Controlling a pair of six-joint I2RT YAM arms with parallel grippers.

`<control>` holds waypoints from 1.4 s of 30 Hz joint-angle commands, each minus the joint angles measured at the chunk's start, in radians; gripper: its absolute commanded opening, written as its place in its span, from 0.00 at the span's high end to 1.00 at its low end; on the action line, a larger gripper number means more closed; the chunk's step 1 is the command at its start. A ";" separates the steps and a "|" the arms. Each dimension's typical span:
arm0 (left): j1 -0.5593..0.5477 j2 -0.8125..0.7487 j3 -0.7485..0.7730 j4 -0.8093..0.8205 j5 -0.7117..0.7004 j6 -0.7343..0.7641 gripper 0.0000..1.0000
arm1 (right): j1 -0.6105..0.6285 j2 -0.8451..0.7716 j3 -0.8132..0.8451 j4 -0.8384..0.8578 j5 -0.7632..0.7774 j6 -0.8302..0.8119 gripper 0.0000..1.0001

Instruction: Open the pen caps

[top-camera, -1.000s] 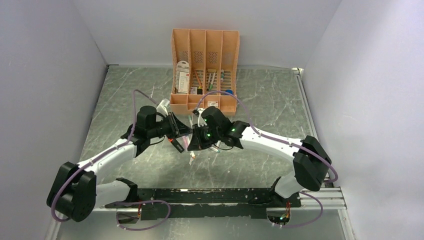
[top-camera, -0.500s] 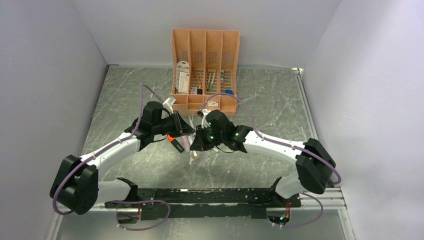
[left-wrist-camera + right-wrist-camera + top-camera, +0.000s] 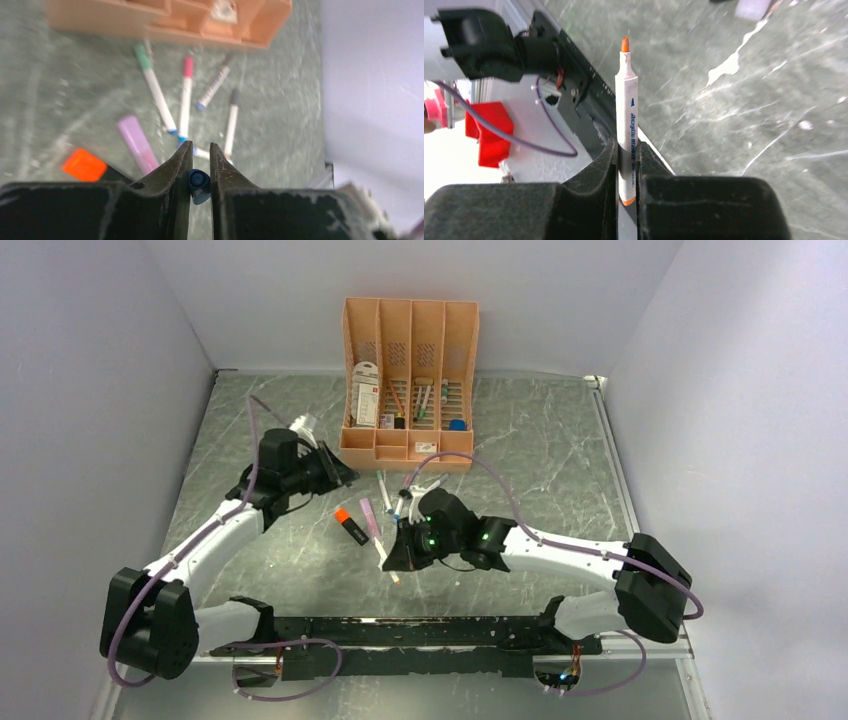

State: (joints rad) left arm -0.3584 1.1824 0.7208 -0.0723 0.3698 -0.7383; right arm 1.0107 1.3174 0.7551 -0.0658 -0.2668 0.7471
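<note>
My left gripper (image 3: 200, 150) is shut on a small dark blue pen cap (image 3: 199, 181), held off the table; in the top view it (image 3: 343, 476) is left of the organizer's front. My right gripper (image 3: 626, 145) is shut on a slim white marker (image 3: 627, 115) whose bare orange tip (image 3: 624, 45) points away from it. In the top view this gripper (image 3: 392, 558) is at the table's front centre. On the table lie a green-capped marker (image 3: 152, 90), a pink-capped marker (image 3: 186, 95), a purple highlighter (image 3: 137, 145) and an orange-capped highlighter (image 3: 348, 525).
The peach desk organizer (image 3: 408, 380) stands at the back centre with pens in it. Three more slim markers (image 3: 231, 125) lie among the loose ones. A black rail (image 3: 420, 635) runs along the near edge. Grey walls close in on the left and right.
The grippers have pulled apart. My left gripper moved back and left with the blue cap. My right gripper moved toward the near edge with the uncapped marker.
</note>
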 commanded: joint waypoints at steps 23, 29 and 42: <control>0.128 -0.048 0.085 -0.443 -0.271 0.265 0.90 | -0.263 -0.067 0.101 -0.513 0.534 -0.031 1.00; 0.135 0.127 0.190 -0.542 -0.359 0.303 0.92 | -0.401 -0.029 0.073 -0.478 0.545 -0.081 1.00; 0.180 0.328 0.250 -0.597 -0.407 0.394 0.89 | -0.499 0.172 0.043 -0.353 0.496 -0.151 0.97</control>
State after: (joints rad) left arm -0.1890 1.4815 0.9363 -0.6399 -0.0296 -0.3893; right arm 0.5274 1.4582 0.8066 -0.4747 0.2401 0.6270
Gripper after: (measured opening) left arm 0.243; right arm 0.073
